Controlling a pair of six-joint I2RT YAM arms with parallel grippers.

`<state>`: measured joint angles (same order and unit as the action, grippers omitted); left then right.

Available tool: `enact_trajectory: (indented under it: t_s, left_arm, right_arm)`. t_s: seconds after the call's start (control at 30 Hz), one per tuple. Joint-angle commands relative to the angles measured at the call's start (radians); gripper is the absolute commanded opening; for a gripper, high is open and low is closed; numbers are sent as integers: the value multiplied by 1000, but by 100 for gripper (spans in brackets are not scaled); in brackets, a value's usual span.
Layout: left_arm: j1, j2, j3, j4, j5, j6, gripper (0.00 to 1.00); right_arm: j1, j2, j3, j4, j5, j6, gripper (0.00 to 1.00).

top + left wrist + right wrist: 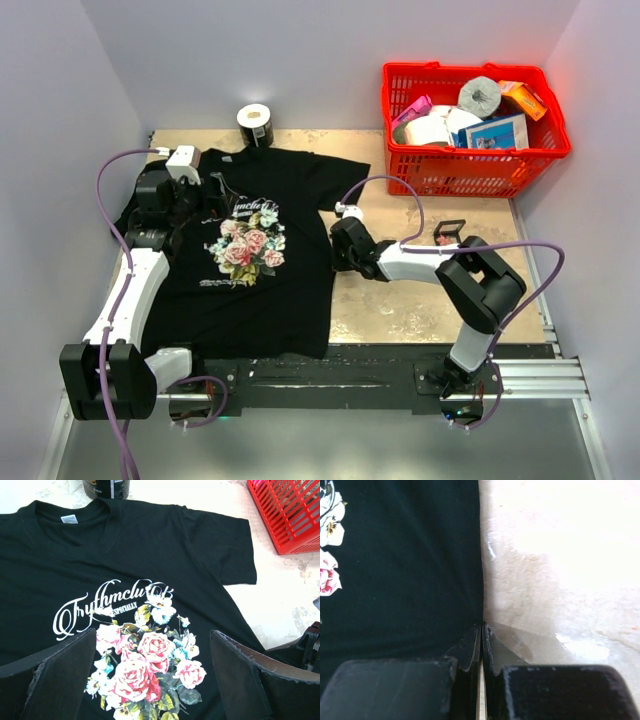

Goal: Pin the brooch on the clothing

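Right gripper [481, 630] pressed together at clothing [410, 570] edge, whether fabric is pinched unclear; left gripper [152, 645] spread wide over printed roses [145, 667].

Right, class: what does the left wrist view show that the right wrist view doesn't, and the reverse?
Left wrist only: white script lettering, red plastic basket, the open left gripper. Right wrist only: a close-up of the shut right gripper, tips at the shirt's side edge. Both: the black short-sleeved T-shirt, its printed pink roses, the beige tabletop.
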<state>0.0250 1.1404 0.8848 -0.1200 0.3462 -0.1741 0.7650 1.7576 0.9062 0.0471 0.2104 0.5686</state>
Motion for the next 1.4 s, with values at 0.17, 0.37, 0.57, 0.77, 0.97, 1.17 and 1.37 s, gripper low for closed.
enact_trajectory:
  t_s: [0.17,0.37,0.57,0.77,0.97,1.17,1.37]
  left_arm:
    - [-16,-24,-9,39,-16,1,99]
    - [-16,-33,-9,37,-39,12,99]
    - [-40,-48,-12,43,-41,15,99]
    - [-42,-102,-26,65,-58,16,99]
    - [-42,-122,-27,68,-58,24,99]
    - [-42,-123,-27,69,-49,21,99]
    - [-42,-119,-24,72,-30,13,99]
  right_arm:
    - [-16,-108,-33,-79,83,-102,0]
    - [-16,-281,22,-187,126,-191,33]
    - [-128,-484,14,-271,173,-223,75]
    - [-530,-535,-76,-291,17,-197,78]
    - [-734,-497,-148,-230,-94,-236,75]
    - [-803,-417,-139,-178,-99,-234,66]
    - [-805,-369,-125,-139,-114,-251,59]
